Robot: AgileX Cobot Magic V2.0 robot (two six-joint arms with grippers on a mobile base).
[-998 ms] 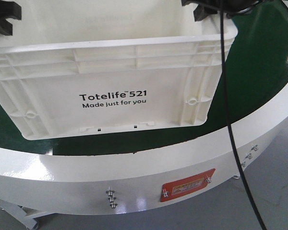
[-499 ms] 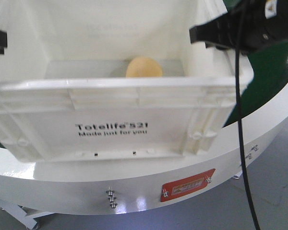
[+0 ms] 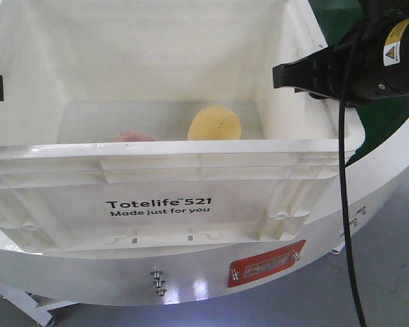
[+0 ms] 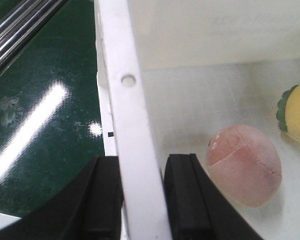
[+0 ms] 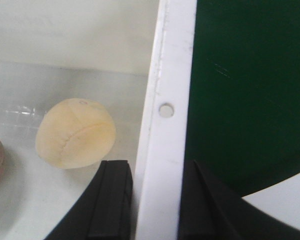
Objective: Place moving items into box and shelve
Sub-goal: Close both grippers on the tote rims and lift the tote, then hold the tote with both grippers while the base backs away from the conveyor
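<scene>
Left tool (image 4: pixel 142 167) and right tool (image 5: pixel 157 172) clamp box (image 3: pixel 54 194) rims, fruits (image 3: pixel 214 124) between.

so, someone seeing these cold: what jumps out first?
The big white tote printed "Totelife 521" fills the front view, with the green table top beside it. The left gripper and right gripper each pinch one of its side rims. On its floor lie a pale yellow-orange fruit and a pinkish fruit, apart from each other.

Left gripper (image 4: pixel 142 192) clamps box rim (image 4: pixel 132 117) beside pink fruit (image 4: pixel 245 165).
</scene>
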